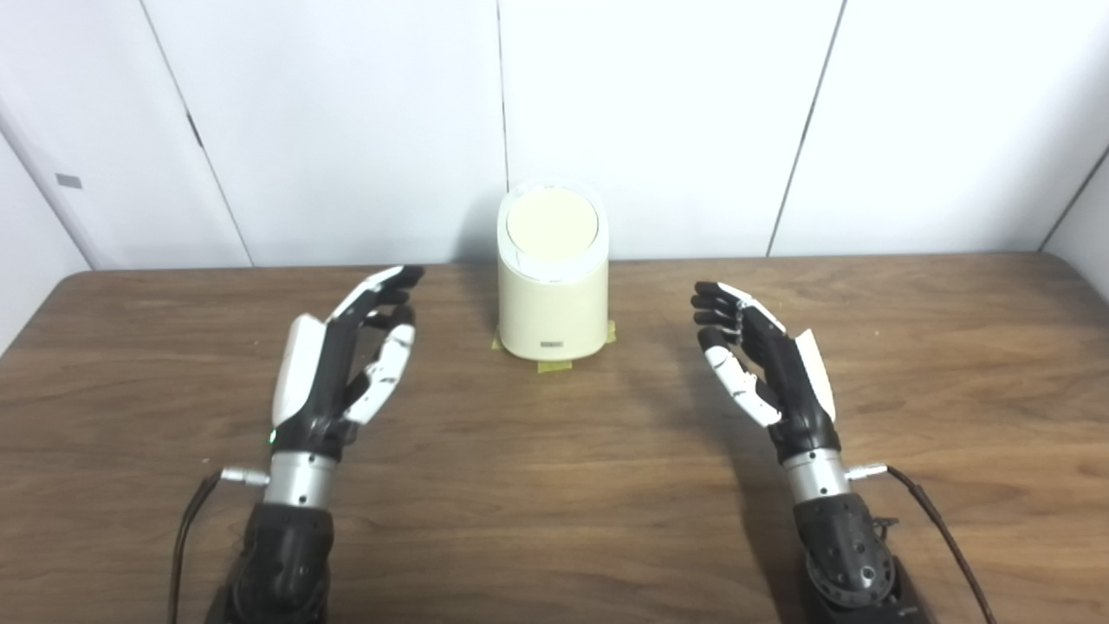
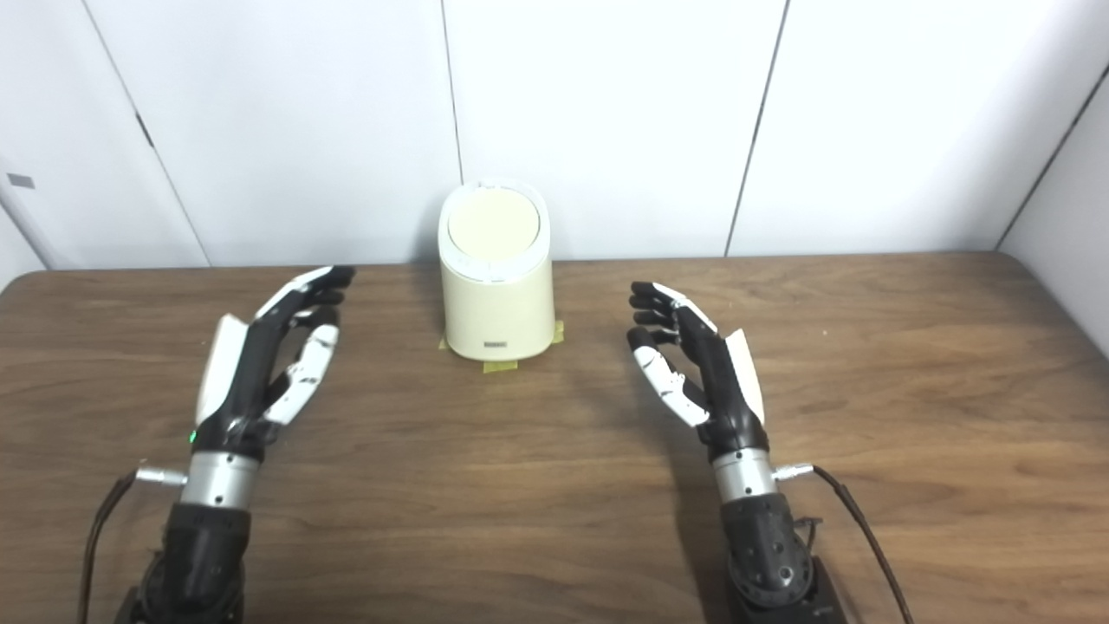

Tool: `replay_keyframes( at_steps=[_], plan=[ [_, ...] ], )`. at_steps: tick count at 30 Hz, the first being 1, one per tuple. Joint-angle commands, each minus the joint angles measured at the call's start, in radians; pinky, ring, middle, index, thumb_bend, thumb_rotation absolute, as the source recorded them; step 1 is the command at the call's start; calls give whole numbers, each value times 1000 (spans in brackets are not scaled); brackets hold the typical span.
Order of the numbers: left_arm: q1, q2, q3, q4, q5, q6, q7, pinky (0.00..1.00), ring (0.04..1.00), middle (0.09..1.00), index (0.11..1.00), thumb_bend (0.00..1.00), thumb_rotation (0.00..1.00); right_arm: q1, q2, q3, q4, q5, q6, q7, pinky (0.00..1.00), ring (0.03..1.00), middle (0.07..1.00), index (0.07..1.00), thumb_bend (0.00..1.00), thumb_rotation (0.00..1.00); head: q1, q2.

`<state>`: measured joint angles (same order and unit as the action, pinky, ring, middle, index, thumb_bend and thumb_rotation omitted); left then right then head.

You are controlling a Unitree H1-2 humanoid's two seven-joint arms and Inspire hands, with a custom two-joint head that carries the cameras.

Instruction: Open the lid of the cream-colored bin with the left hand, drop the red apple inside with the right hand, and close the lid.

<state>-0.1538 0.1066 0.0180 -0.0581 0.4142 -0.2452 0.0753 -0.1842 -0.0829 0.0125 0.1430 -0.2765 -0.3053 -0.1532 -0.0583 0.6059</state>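
Cream-colored bin (image 1: 553,295) stands upright toward the far edge of the wooden tabletop (image 1: 554,485), centred between the two arms, close to the white panelled wall (image 1: 346,113). Its round lid (image 1: 552,222) sits shut, tilted to face the cameras. Small label low on the bin's front; too small to read. Bits of yellow tape (image 1: 554,366) show at the base. Left hand (image 1: 342,364) hovers over the tabletop to the left of the bin and nearer the cameras, palm turned inward, fingers (image 1: 381,290) spread apart and reaching forward, holding nothing. Right hand (image 1: 767,364) mirrors it on the right side, palm inward, fingers (image 1: 715,303) apart and slightly curled, also holding nothing. Both hands well apart from the bin. Dark cable (image 1: 940,529) trails from the right wrist. No red apple visible in either view.
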Motion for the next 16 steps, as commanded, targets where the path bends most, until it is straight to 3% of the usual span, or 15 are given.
replay_keyframes(
  at_steps=[1,8,11,13,16],
  plan=[
    [-22,-6,-2,1,-17,-68,42,693,790,804,797,207,845,-6,-8,-11,-27,-4,-41,-18,659,738,754,758,209,761,-3,5],
    [11,-40,-4,54,23,-137,138,678,788,801,791,178,725,28,-15,-35,-74,-23,-28,-36,626,711,732,730,253,648,11,17],
    [22,-52,-15,75,43,-135,161,659,774,794,788,189,726,34,-10,-51,-83,-45,-24,-63,617,692,707,701,277,562,13,11],
    [25,-58,-21,91,46,-132,172,655,762,780,776,199,683,32,-11,-56,-78,-51,-29,-76,595,674,692,685,271,472,12,8],
    [20,-59,-28,131,37,-134,183,627,734,758,757,219,591,21,-17,-60,-56,-36,-43,-78,565,660,682,672,284,423,14,1]
  ],
)
